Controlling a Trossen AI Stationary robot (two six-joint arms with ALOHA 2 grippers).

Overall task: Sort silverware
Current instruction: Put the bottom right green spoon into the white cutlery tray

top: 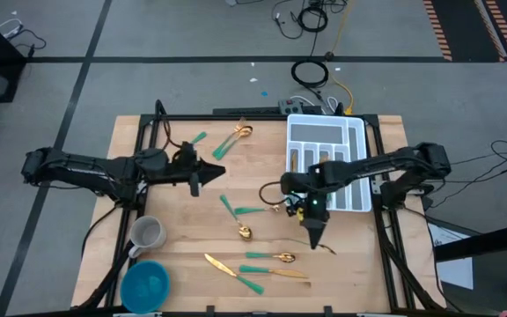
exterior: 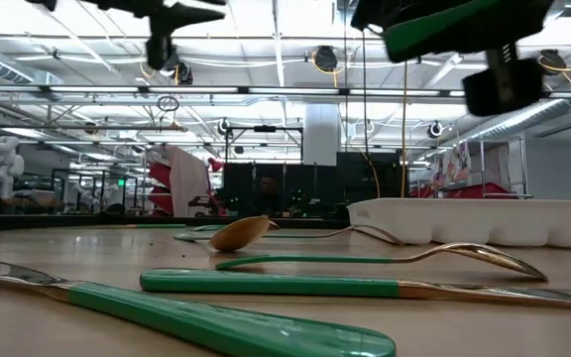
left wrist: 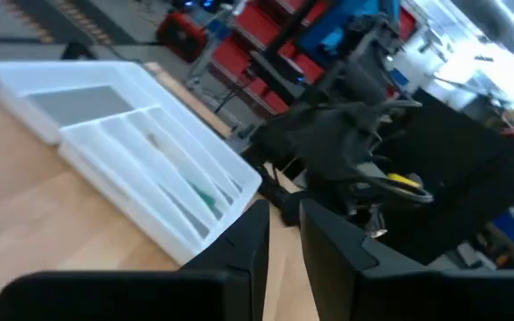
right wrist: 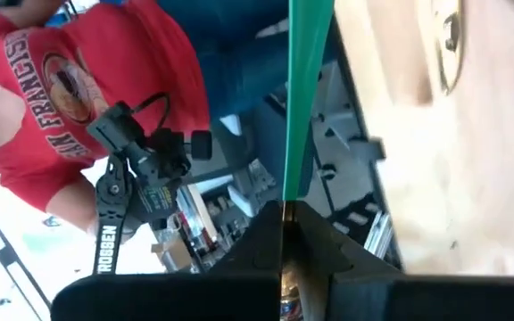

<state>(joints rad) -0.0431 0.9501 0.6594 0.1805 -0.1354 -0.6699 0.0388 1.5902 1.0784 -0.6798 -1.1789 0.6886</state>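
Right gripper point(top: 314, 234) is up off the table point(top: 183, 251), jaws clamped tight on a green handle point(right wrist: 307, 89) sticking out ahead of the fingertips. Left gripper point(left wrist: 282, 234) hangs in the air, jaws narrow, nothing between them. Tray point(top: 327, 155) sits behind the right jaws, other silverware point(top: 258, 267) scattered beside them.

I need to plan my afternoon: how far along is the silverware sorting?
Early. The tray seems to hold only a piece or two: the left wrist view shows one green handle in a slot. In hand: the right claw is shut on a green-handled piece, lifted over the table. Left: about eight pieces still lie on the table. The left claw holds nothing.
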